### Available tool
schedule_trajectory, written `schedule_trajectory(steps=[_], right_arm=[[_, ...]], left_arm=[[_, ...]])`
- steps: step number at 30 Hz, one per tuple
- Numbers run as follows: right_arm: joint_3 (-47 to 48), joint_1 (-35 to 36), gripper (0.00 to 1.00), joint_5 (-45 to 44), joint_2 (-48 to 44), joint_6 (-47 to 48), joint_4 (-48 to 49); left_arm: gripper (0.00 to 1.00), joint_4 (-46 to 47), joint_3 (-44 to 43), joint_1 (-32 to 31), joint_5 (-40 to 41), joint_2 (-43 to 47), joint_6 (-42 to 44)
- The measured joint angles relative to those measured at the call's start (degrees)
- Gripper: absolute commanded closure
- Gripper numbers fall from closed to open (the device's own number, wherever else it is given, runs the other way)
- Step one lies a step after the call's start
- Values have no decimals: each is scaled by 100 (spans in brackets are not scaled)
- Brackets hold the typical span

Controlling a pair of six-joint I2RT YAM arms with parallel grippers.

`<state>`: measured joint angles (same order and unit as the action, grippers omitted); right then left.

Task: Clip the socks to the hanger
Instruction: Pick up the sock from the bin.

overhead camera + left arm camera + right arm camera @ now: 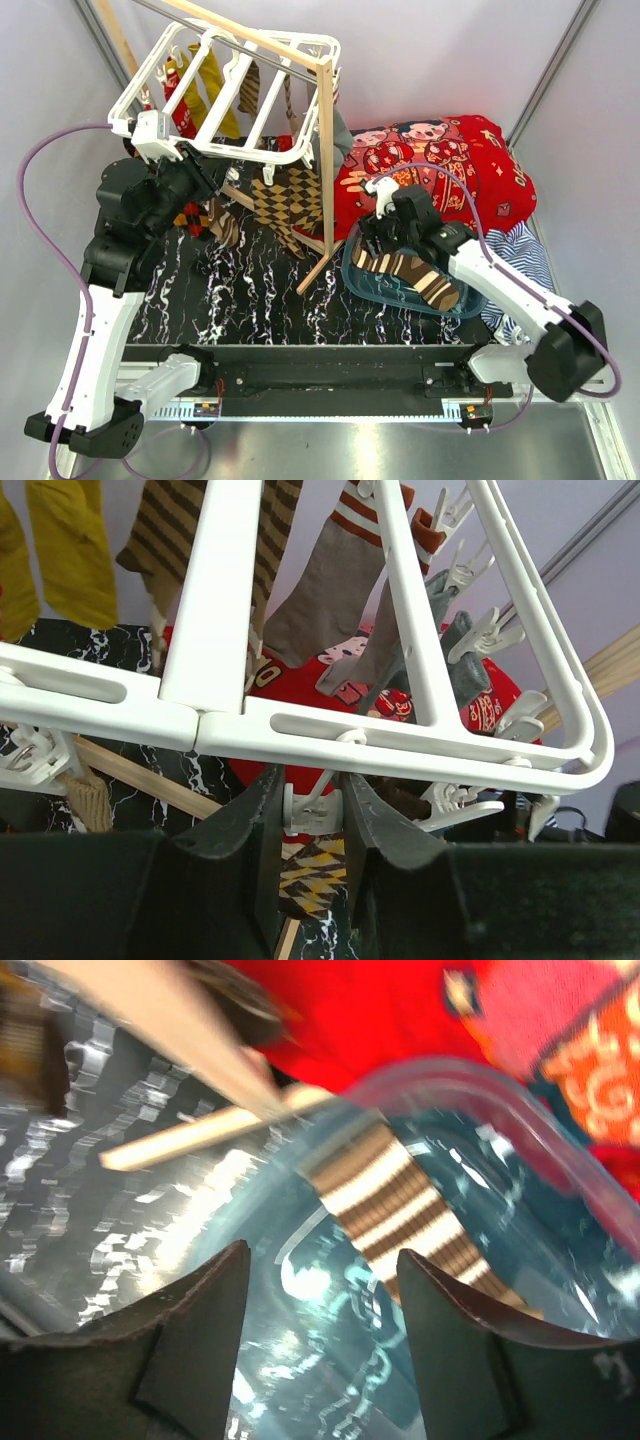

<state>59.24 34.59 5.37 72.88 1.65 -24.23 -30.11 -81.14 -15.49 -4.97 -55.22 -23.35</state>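
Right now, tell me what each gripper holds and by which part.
Left gripper pinches one clip dangling under the near bar of the hanger. Right gripper holds nothing; its jaws stand open over the striped sock.

hanger (250, 150) far l | sock (415, 275) in tub (385, 293) r | blanket (430, 150) bhd tub

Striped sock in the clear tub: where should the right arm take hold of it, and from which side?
Probably from above, since the walls of the clear tub block a sideways approach. The striped sock lies flat and lengthwise on the tub floor, so set the open fingers of the right gripper across its narrow width, near the end closest to the gripper, and pinch there.
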Motion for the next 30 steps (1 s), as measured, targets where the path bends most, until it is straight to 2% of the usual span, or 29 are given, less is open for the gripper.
schedule_trajectory(steps=[4,18,24,30], right_arm=[[0,-278,47,13,549,4,-129],[564,-313,50,155,2785,4,251],[664,-321,52,0,3287,-15,334],[634,-326,56,-149,3268,-256,348]], left_arm=[[100,-22,-26,0,-2,-2,-2],[100,-26,-28,0,-4,-15,-46],[100,-39,-48,0,-4,-15,-46],[100,-42,-48,0,-7,-17,-46]])
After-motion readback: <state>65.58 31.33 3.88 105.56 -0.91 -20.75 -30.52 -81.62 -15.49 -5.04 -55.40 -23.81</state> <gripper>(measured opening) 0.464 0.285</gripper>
